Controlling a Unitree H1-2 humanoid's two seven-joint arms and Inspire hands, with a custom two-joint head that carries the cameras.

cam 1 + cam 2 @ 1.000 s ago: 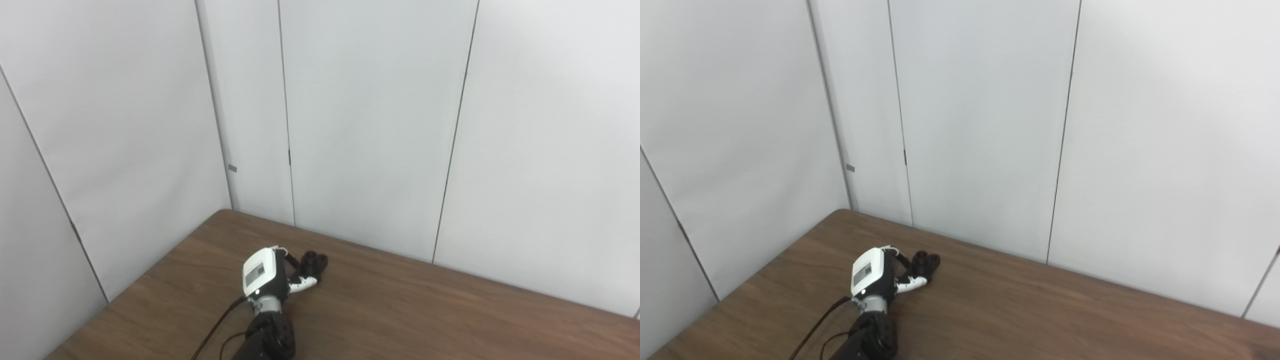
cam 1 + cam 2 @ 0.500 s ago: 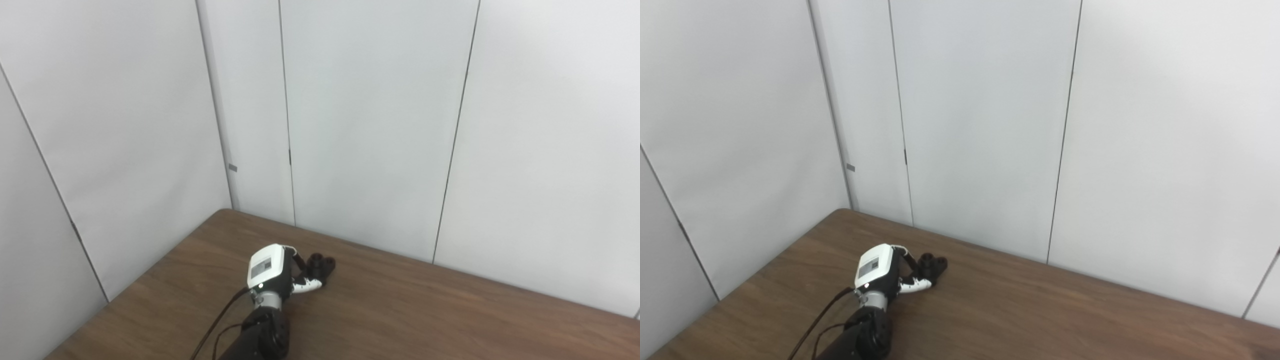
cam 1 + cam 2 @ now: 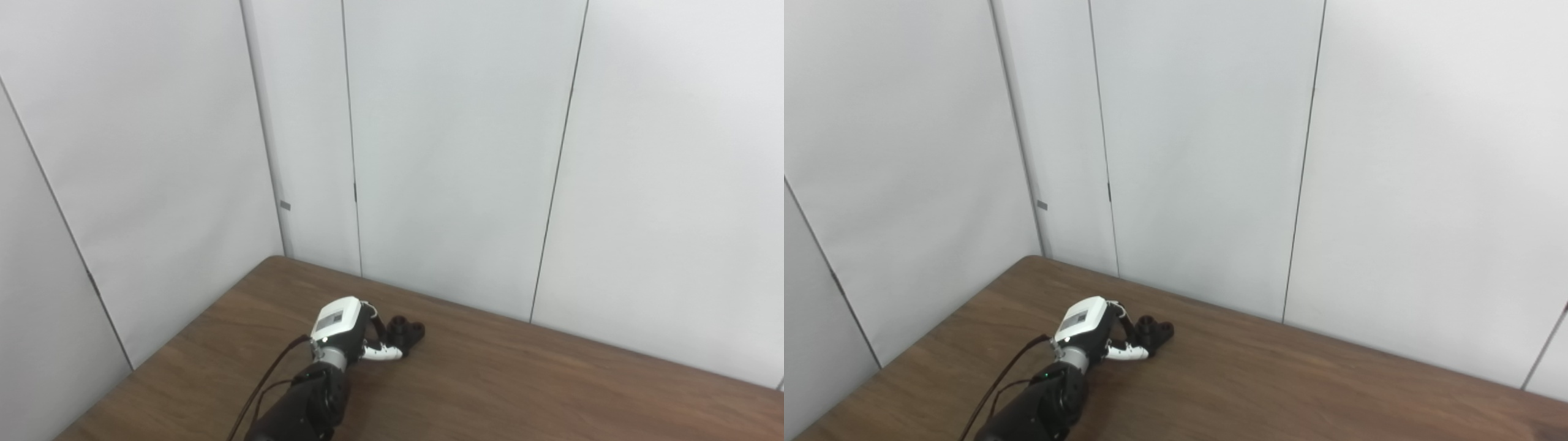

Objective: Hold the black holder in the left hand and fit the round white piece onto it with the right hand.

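My left hand (image 3: 349, 327) reaches over the brown table (image 3: 520, 380) from the lower left, its white back facing up. Its fingers are curled around the black holder (image 3: 407, 334), a small dark piece with round sockets on top, which sticks out to the hand's right, just above or on the tabletop. The same left hand (image 3: 1093, 327) and black holder (image 3: 1154, 331) show in the right eye view. No round white piece shows in either view. My right hand is out of the picture.
White wall panels (image 3: 459, 153) close off the table's back edge and left corner, close behind the holder. The tabletop stretches to the right and toward the bottom edge. A dark cable (image 3: 269, 386) runs along my left forearm.
My left hand has slid to the right along the table with the black holder in it, and the forearm now lies lower and more to the left.
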